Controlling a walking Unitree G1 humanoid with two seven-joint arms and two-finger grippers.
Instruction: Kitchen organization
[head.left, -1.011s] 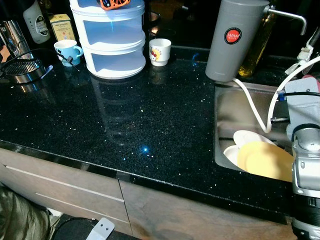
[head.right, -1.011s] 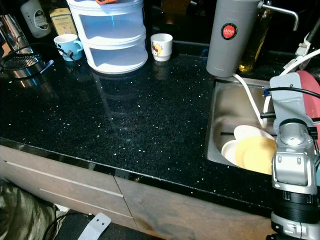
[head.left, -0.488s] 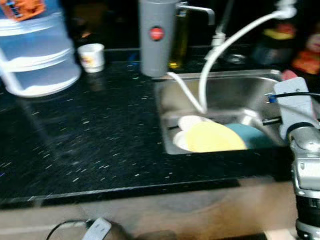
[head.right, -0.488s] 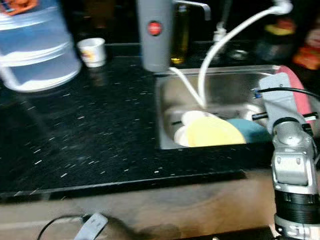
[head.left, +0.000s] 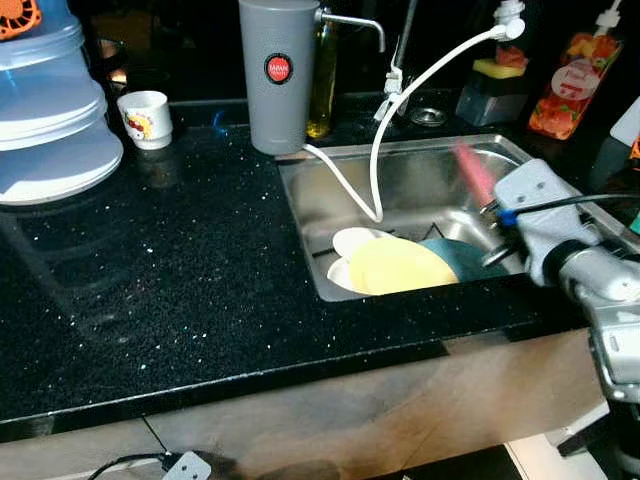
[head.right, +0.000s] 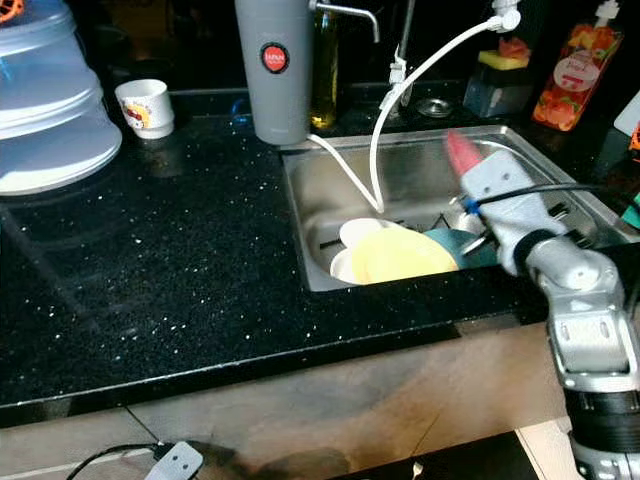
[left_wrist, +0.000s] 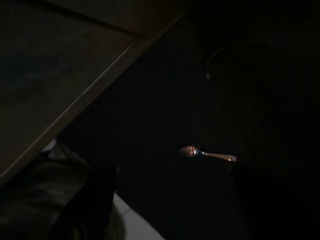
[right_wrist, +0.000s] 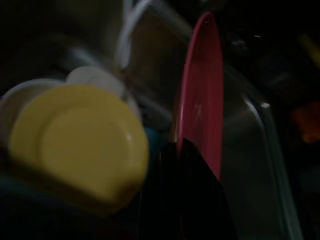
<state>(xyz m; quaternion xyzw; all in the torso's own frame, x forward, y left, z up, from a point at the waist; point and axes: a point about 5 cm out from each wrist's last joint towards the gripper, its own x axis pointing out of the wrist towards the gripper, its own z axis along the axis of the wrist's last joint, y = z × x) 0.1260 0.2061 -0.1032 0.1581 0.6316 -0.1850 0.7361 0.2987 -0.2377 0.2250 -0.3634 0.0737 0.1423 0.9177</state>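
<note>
My right gripper (right_wrist: 178, 148) is shut on the rim of a pink plate (head.left: 472, 172), which it holds on edge over the right half of the steel sink (head.left: 420, 168). In the sink below lie a yellow plate (head.left: 400, 266), white plates (head.left: 354, 240) under it, and a teal plate (head.left: 462, 256) at the right. The pink plate (right_wrist: 202, 95) stands upright beside the yellow plate (right_wrist: 80, 140) in the right wrist view. My left arm hangs idle in the dark by a wooden cabinet front (left_wrist: 55, 75).
A grey water filter (head.left: 278, 70) with a white hose (head.left: 400, 100) stands at the sink's back left corner. A white cup (head.left: 146, 118) and a stacked plastic container (head.left: 45, 130) sit on the black counter (head.left: 180, 290). Bottles (head.left: 570, 85) and a sponge holder (head.left: 495, 85) line the back.
The camera has swung right, bringing the sink to the middle. My right gripper has carried the pink plate forward, over the sink's right side.
</note>
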